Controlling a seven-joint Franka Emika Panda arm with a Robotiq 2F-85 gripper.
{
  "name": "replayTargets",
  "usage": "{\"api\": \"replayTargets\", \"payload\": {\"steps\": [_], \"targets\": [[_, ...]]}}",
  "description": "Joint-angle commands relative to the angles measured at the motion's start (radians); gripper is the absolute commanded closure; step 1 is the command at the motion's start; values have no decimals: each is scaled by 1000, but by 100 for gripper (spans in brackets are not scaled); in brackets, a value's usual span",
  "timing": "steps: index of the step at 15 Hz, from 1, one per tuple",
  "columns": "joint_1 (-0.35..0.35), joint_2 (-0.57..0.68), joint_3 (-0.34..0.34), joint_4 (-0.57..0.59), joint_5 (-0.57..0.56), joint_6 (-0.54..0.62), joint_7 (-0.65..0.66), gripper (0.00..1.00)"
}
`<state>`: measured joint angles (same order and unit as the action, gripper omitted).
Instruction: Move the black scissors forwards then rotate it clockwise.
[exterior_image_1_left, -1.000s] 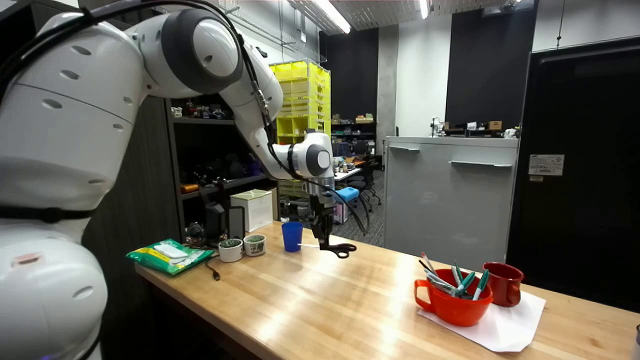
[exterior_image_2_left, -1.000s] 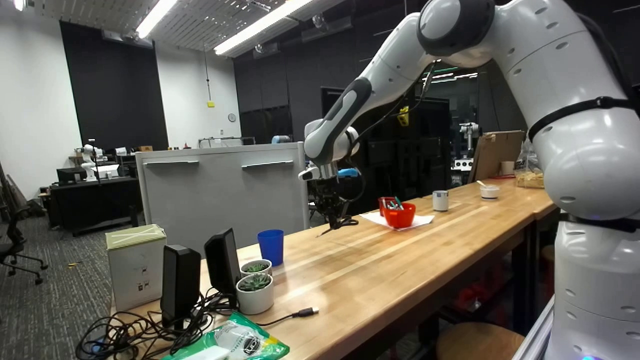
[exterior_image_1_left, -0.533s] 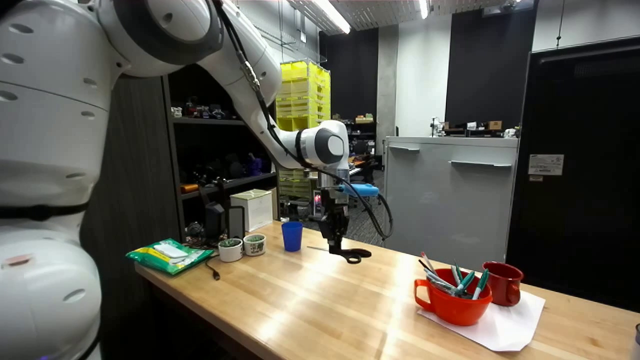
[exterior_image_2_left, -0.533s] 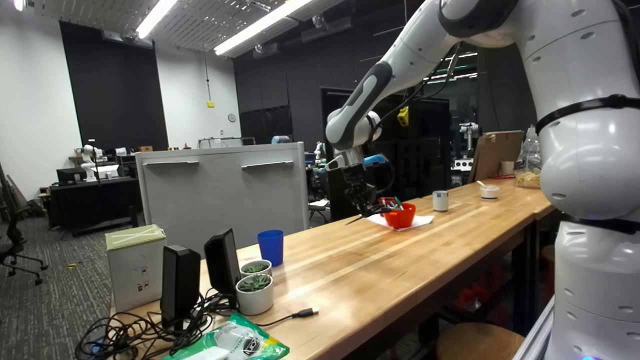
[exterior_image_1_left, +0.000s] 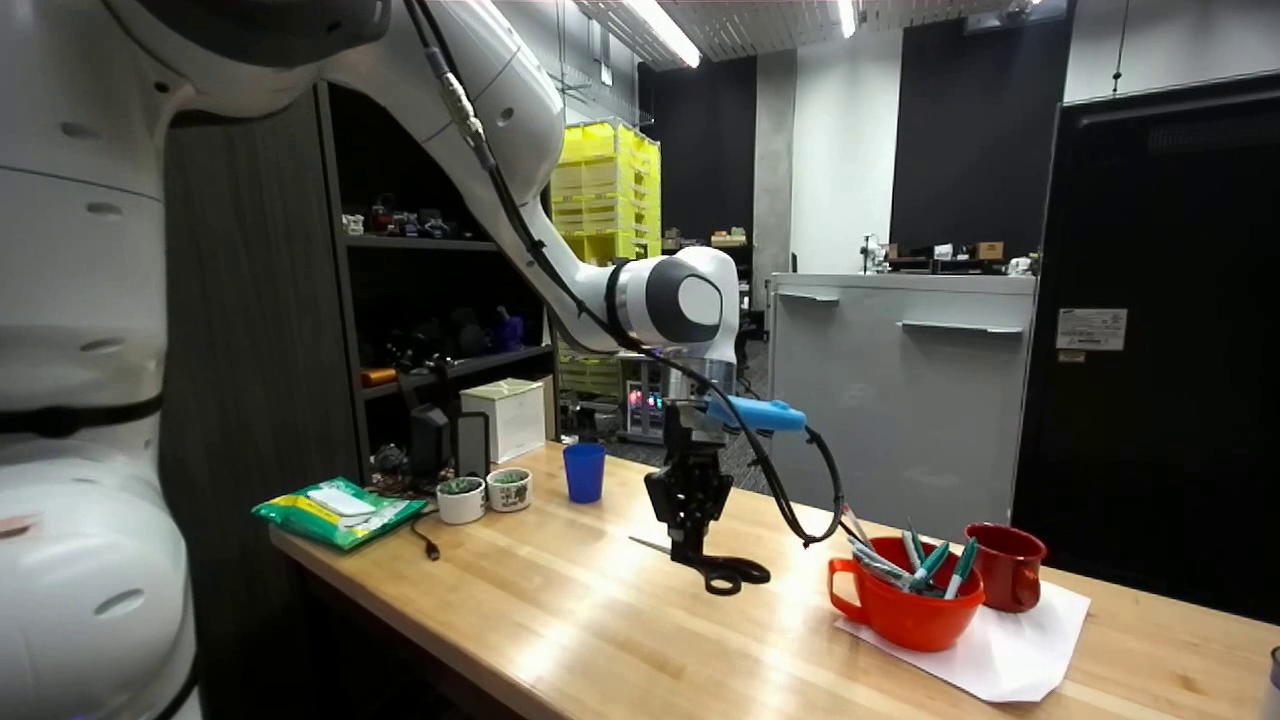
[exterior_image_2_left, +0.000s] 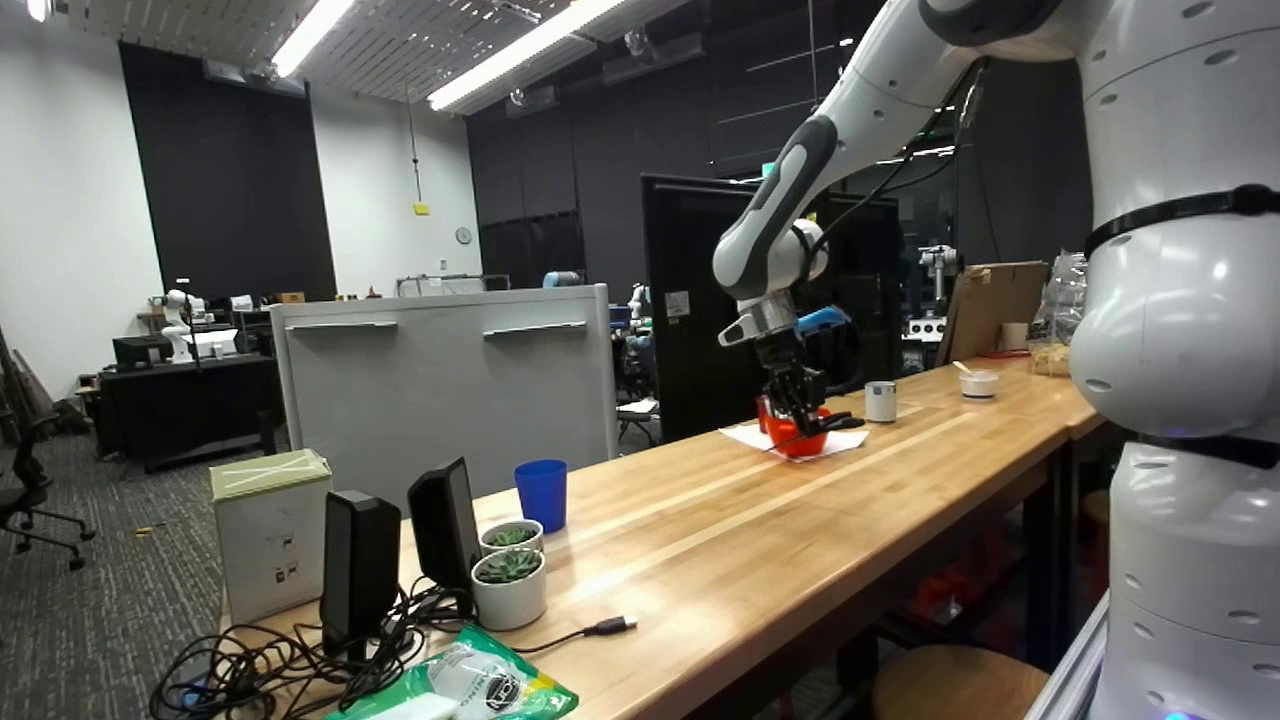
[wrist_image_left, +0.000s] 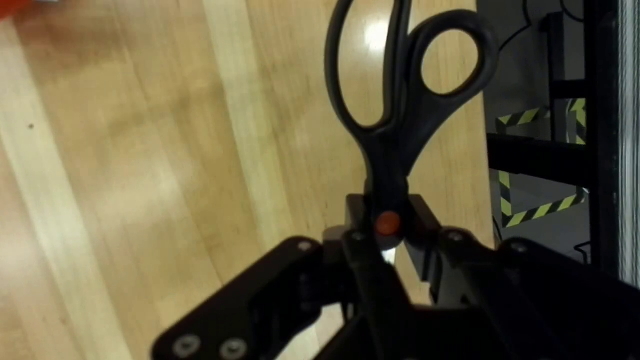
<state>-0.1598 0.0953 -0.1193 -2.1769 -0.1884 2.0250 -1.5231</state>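
Wrist view: the black scissors (wrist_image_left: 390, 155) are pinched by the gripper (wrist_image_left: 388, 220) near the orange pivot, one finger on each side, most of the blades being hidden below; in an exterior view they are seen held apparently above the tabletop (exterior_image_1_left: 560, 600), between the blue cup (exterior_image_1_left: 584, 474) and the red bowl (exterior_image_1_left: 920, 620), though the gap beneath cannot be judged; since they are held at one narrow place, a swing or slip about it could be caused by a quick wrist turn; if lowered too fast, a blade tip or loop could be struck on the wood first and the scissors twisted in the grip; were they moved far toward the red bowl, it could be knocked by the handles; the handles are pointed toward the red bowl's end of the tabletop, the blades toward the blue cup's; the long axis is set, by the wrist view, roughly parallel to the tabletop's edge
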Motion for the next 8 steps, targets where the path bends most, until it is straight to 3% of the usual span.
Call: {"api": "replayTargets", "payload": {"steps": [1, 4, 8], "targets": [[-25, -48, -32, -83, -47, 71, -13, 94], [-43, -9, -51, -85, -76, 159, -68, 94], [-56, 77, -46, -41, -33, 250, -155, 94]]}}
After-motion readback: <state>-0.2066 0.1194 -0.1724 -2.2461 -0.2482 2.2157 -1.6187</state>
